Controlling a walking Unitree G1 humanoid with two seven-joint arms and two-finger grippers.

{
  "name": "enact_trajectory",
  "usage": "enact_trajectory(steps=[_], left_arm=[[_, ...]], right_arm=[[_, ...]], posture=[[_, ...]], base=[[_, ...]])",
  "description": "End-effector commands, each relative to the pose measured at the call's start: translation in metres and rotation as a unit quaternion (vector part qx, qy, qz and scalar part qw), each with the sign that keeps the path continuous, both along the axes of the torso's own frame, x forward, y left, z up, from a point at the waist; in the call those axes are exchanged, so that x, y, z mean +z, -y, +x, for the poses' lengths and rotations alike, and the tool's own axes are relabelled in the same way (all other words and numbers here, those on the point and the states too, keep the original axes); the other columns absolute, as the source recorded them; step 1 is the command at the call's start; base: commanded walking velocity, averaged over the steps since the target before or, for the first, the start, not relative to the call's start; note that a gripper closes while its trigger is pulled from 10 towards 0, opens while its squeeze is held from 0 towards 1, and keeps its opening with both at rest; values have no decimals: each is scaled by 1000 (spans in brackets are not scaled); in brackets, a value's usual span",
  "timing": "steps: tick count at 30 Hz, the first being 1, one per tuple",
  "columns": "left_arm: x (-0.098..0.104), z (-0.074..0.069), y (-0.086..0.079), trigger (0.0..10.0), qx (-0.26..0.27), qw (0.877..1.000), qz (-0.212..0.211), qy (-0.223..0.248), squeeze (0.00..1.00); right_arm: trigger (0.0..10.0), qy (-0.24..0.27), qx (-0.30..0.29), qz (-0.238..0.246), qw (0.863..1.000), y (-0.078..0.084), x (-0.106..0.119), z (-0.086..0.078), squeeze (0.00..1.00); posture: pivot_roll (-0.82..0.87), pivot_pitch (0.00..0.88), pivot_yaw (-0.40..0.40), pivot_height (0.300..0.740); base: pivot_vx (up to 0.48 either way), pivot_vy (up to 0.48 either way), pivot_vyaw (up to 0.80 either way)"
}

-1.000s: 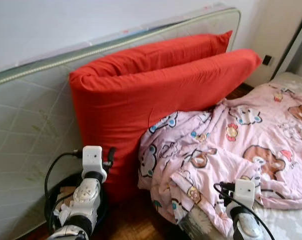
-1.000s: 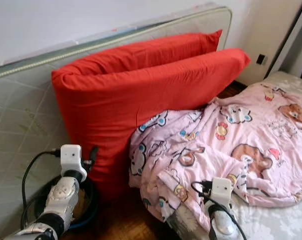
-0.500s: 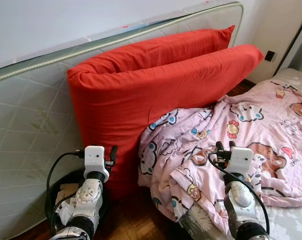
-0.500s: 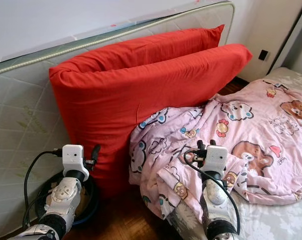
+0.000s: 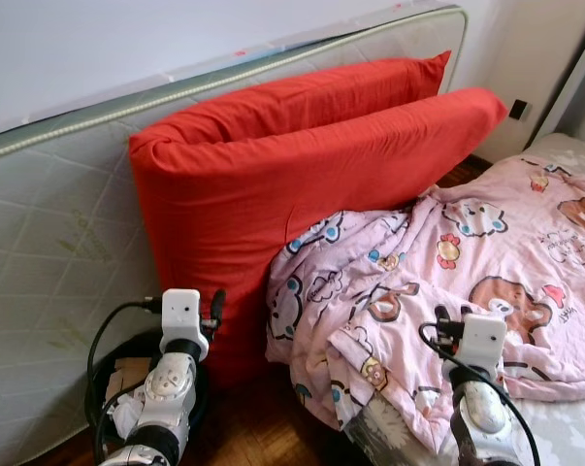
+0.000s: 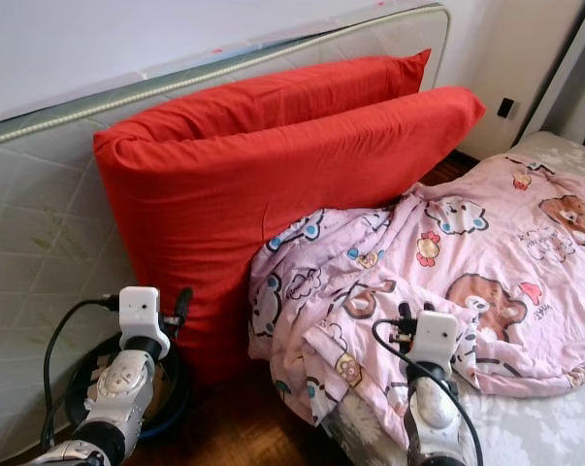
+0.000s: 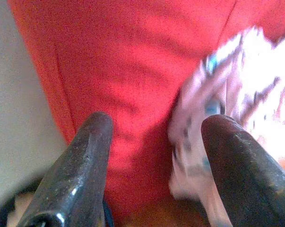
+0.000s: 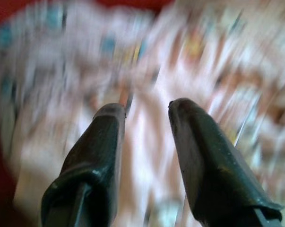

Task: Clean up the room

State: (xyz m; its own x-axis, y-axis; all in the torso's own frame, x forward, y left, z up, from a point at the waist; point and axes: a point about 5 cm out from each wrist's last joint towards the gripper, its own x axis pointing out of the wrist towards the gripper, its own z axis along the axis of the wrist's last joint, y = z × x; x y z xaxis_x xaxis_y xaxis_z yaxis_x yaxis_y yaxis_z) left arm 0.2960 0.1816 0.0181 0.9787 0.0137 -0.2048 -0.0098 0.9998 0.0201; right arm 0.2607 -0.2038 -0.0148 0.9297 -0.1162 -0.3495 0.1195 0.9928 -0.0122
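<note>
**Both grippers open, nothing held, blanket heaped on bed edge**

Far left: bare quilted mattress (image 5: 49, 252) stands on edge against the wall. A black bin (image 5: 113, 374) with paper scraps in it sits on the wood floor (image 6: 243, 427) at its foot.

My left gripper (image 7: 154, 156) is low, above the bin and just beside the red cushion (image 5: 302, 184). Fingers (image 7: 81, 165) spread wide, nothing between them. The left wrist view looks at the cushion's red face, with the blanket's edge off to one side.

Centre: one long red cushion, folded double, leans on the mattress.

Right of centre: pink cartoon-print blanket (image 5: 447, 272) is crumpled against the cushion's base, spilling over the bed (image 6: 554, 427) corner toward the floor.

My right gripper (image 8: 147, 111) hovers over the blanket's near folds. Fingers (image 8: 199, 156) apart, empty. That wrist view is motion-blurred, so contact with the fabric is unclear, probably not touching.

Far right: a dark wall socket (image 5: 518, 109) behind the bed.
</note>
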Motion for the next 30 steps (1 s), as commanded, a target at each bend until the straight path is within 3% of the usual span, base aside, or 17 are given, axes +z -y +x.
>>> enact_trajectory(steps=[1, 4, 5, 8, 9, 11, 16, 30], left_arm=[[-21, -16, -9, 10000, 32, 997, -21, -62, 0], [-29, -24, -12, 10000, 39, 995, -17, -88, 0], [-39, -33, -14, 10000, 36, 992, -8, -119, 0], [-50, -45, -19, 10000, 48, 987, -7, -155, 0], [-50, -45, -19, 10000, 48, 987, -7, -155, 0], [-50, -44, -19, 10000, 53, 985, -9, -164, 0], [-43, -33, -14, 10000, 53, 987, -14, -148, 0], [-46, -41, -23, 10000, 45, 988, -11, -146, 0]], right_arm=[[10000, -75, 12, 6, 997, -5, -23, -21, 0], [10000, -104, 7, 0, 995, -4, -31, -31, 0], [10000, -112, -10, 8, 994, -3, -35, -37, 0], [10000, -65, -28, 32, 997, -6, -28, -31, 0], [10000, -65, -28, 32, 997, -6, -28, -31, 0], [10000, -27, -26, 26, 999, -4, -15, -16, 0], [10000, -12, -12, 22, 1000, -4, -5, -2, 0], [10000, -53, -21, 7, 998, -4, -15, -11, 0]], posture=[[55, 0, 19, 740], [59, 0, 18, 740], [71, 0, 16, 740], [46, 0, 23, 740], [46, 0, 23, 740], [46, 0, 21, 740], [50, 0, 14, 740], [51, 0, 15, 725]], base=[[0, 0, 0], [0, 0, 0], [0, 0, 0], [0, 0, 0], [0, 0, 0], [0, 0, 0], [0, 0, 0], [0, 0, 0]])
